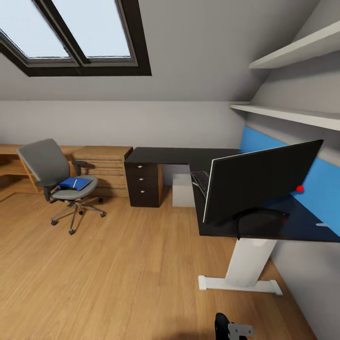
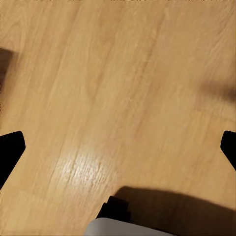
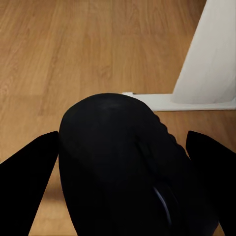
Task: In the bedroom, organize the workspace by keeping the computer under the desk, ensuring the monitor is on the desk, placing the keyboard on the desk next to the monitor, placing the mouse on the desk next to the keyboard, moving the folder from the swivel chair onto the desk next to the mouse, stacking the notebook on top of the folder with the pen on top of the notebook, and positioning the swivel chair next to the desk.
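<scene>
Gripping the mouse (image 3: 132, 167), the right gripper (image 3: 123, 172) has one dark finger (image 3: 29, 172) on each flank of its rounded black shell: light, rigid and slick, best held by those sides. Beyond the fingers lie the wooden floor (image 3: 73, 49) and the desk's white foot (image 3: 211, 59). The left gripper (image 2: 118, 147) hangs over bare floor, fingers wide apart.

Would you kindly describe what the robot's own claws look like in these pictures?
The left claw has flat, matte black fingers, tapering to blunt wedge tips at the picture's edges; a pale grey rounded body part sits behind them. The right claw has the same plain black wedge-shaped fingers. In the head view, a black link with a grey metal bracket shows. No cables or markings are visible.
</scene>
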